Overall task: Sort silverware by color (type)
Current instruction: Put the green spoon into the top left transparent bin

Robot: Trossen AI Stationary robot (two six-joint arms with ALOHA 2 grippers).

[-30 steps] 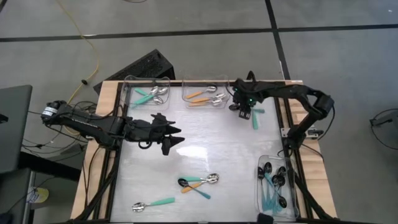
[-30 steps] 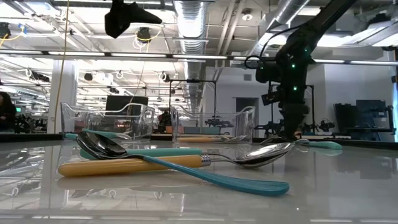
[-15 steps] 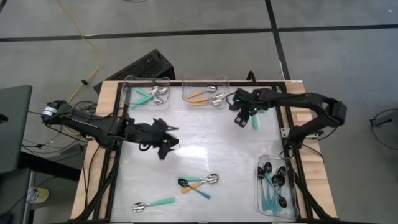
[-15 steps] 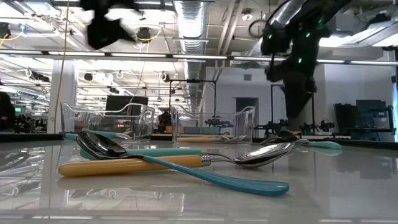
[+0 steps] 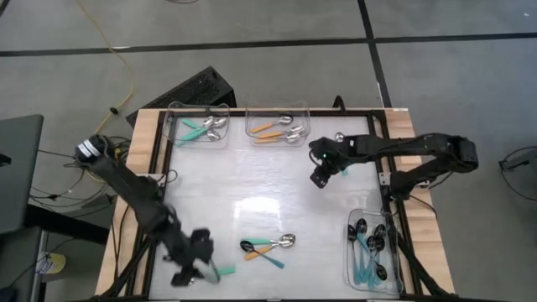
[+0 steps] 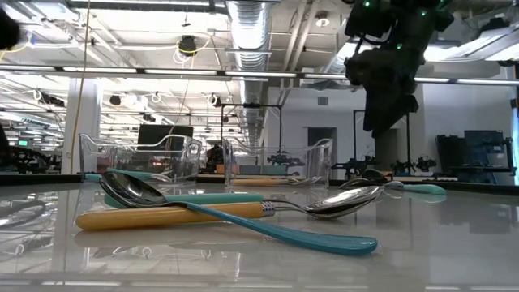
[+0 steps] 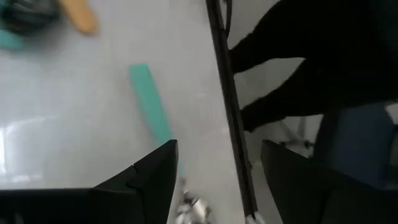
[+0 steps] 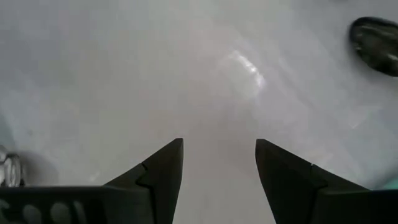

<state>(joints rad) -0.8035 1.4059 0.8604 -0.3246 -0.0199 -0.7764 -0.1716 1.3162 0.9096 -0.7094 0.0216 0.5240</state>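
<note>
My left gripper (image 5: pixel 191 270) is moving open low over the table's near left corner. A spoon with a silver bowl (image 7: pixel 189 208) and a teal handle (image 7: pixel 149 112) lies on the table under and between its fingers. In the near middle, three spoons (image 5: pixel 268 247) lie crossed in a pile, with teal and orange handles. My right gripper (image 5: pixel 320 172) is open above the bare table at the far right, nothing between its fingers (image 8: pixel 219 146). One more teal-handled spoon (image 6: pixel 422 189) lies on the table behind it.
Three clear bins stand at the table's edges. The far left bin (image 5: pixel 201 126) holds teal-handled silver spoons and the far middle bin (image 5: pixel 277 124) orange-handled ones. The near right bin (image 5: pixel 372 252) holds black-bowled teal spoons. A black frame rail (image 7: pixel 227 112) runs beside my left gripper.
My left gripper has swung quickly from the table's middle toward the near left corner and down, and is still moving over the silver teal-handled spoon. My right gripper has risen from the far right of the table, drawn a little toward the near edge and rolled about.
</note>
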